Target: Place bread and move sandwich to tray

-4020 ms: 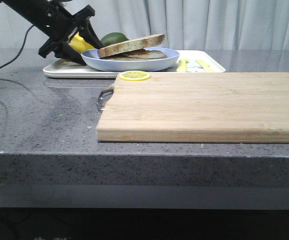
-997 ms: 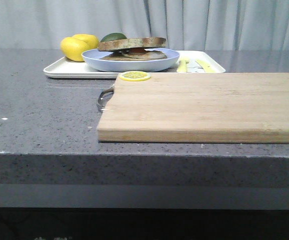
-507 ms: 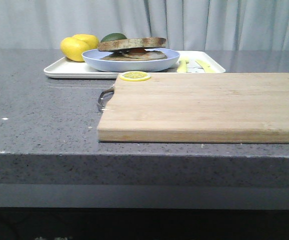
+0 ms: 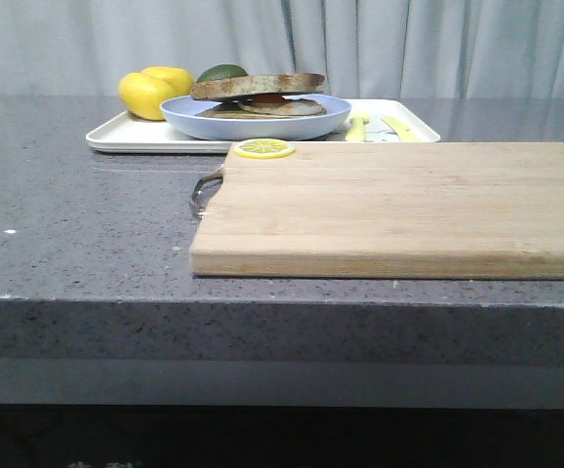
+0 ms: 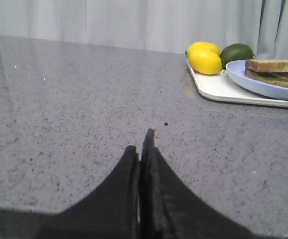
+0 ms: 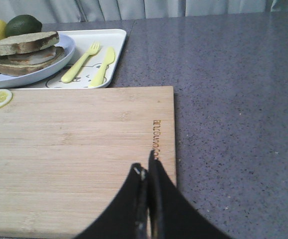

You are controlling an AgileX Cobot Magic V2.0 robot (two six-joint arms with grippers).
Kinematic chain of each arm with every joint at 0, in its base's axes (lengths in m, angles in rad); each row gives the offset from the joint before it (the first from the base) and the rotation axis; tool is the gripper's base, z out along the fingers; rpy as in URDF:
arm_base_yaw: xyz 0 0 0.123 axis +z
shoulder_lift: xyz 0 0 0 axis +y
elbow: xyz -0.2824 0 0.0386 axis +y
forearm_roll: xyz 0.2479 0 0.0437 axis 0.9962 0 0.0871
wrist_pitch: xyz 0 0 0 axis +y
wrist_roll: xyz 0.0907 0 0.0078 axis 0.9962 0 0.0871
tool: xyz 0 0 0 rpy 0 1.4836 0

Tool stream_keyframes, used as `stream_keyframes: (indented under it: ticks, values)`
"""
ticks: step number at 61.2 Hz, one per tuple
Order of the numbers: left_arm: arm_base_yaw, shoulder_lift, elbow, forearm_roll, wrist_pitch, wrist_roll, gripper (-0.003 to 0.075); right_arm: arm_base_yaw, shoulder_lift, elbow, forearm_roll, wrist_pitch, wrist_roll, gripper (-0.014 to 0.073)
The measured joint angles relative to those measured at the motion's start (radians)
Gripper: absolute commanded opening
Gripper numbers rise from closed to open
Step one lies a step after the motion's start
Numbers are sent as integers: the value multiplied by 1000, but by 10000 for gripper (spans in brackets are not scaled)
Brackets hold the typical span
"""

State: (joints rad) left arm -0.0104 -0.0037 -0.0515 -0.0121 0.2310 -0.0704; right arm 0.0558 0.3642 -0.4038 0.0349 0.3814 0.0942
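Note:
The bread [image 4: 258,85] lies flat as the top slice of the sandwich [image 4: 267,105] on a pale-blue plate [image 4: 189,122]. The plate stands on the white tray [image 4: 116,137] at the back of the counter. In the right wrist view the bread [image 6: 22,43] covers a pale filling above the lower slice [image 6: 19,67]. My left gripper [image 5: 140,142] is shut and empty over bare grey counter, well apart from the tray [image 5: 218,88]. My right gripper [image 6: 146,169] is shut and empty above the wooden cutting board [image 6: 79,144]. Neither gripper shows in the front view.
Two lemons [image 4: 147,93] and an avocado [image 4: 221,72] sit on the tray beside the plate. A yellow-green fork [image 6: 81,62] and knife [image 6: 104,64] lie on the tray. A lemon slice [image 4: 263,148] rests on the cutting board's [image 4: 399,205] far left corner.
The left arm, which was by the lemons at the tray's left end, has left the front view. The top slice now lies flat instead of tilted. Nothing on the counter moved in the last second.

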Motion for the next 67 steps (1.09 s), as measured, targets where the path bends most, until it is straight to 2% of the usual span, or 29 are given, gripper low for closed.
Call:
stream_keyframes:
  ticks: [7, 67]
  values:
    - [0, 0, 55, 0, -24, 0, -20, 0, 0, 0, 0, -2, 0, -60]
    - [0, 0, 55, -2, -61, -2, -20, 0, 0, 0, 0, -2, 0, -60]
